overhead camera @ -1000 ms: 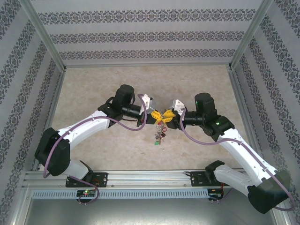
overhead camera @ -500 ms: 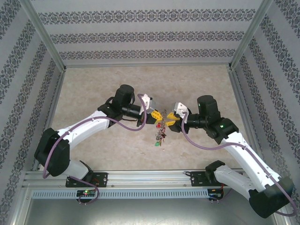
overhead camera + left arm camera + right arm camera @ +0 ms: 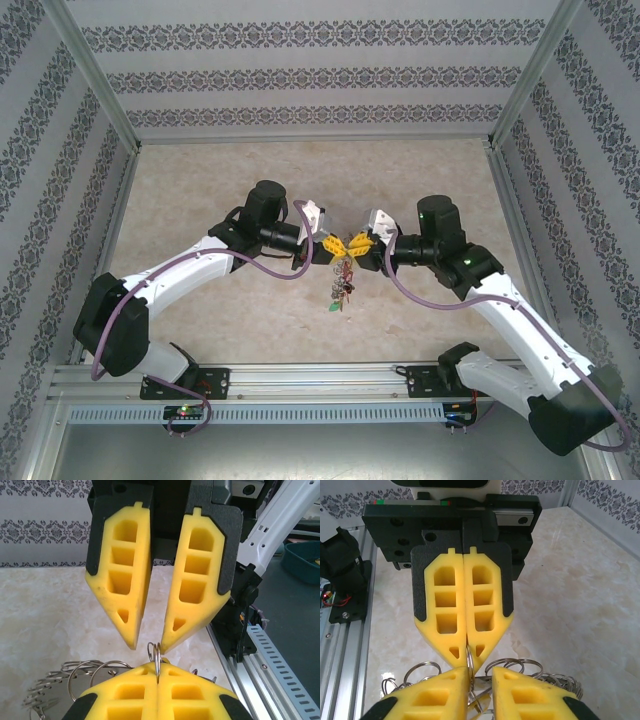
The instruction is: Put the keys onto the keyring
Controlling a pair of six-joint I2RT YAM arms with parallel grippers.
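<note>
Gripped the keyring by its upright loop in the closed left hand, bunch dangling above the counter; faced tip to tip by the right hand, parted, straddling that loop.

No writing, label, brand or number can be read anywhere

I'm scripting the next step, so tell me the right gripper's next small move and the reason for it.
Probably close the right gripper on the wire loop of the keyring. The left gripper is shut on that loop, its top stands proud of the fingertips, and the right jaws are narrowly open with their tips roughly either side of it.
</note>
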